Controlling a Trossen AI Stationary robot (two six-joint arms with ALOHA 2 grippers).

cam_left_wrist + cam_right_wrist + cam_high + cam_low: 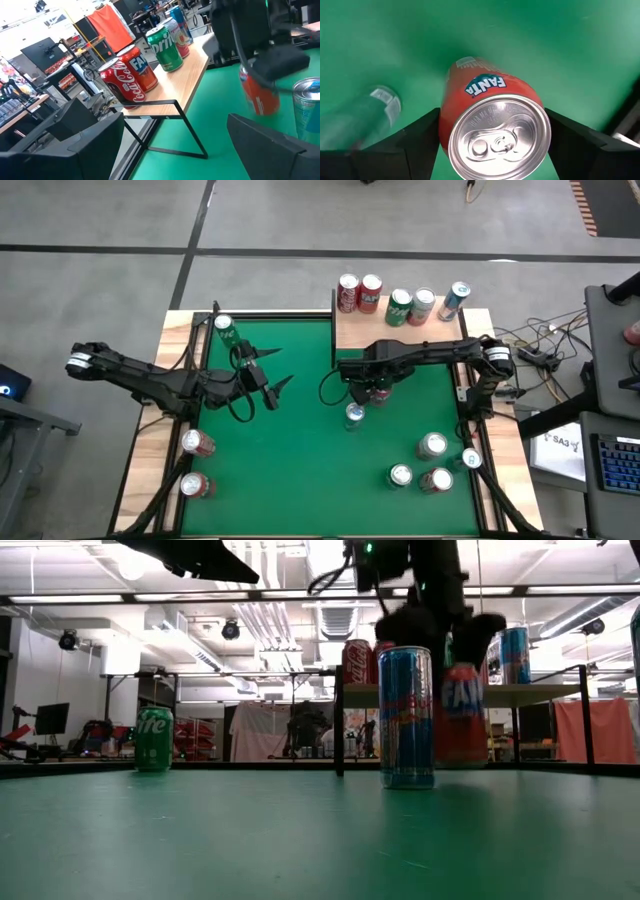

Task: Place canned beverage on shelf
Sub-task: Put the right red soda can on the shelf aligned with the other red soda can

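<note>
An orange Fanta can [492,125] stands upright just in front of the shelf [352,340], a small light-wood board on thin black posts at the table's far side. Several cans [145,60] stand on the shelf. My right gripper [377,388] points straight down over the Fanta can, shut on it. My left gripper [278,375] hovers open left of the table's middle, level and facing the shelf, with nothing between its fingers. My right gripper pinches the Fanta can's upper wall, just below the rim [445,132], between its two fingers, one on either side. The fingers come from above, pointing down. The can is upright; in the low view its base [462,764] looks just above the felt.
A slim blue can [406,715] stands on the felt right beside the Fanta can, on its near-left side. A green Sprite can [225,330] stands at the far left. More cans stand at the near right [430,465] and near left [195,465].
</note>
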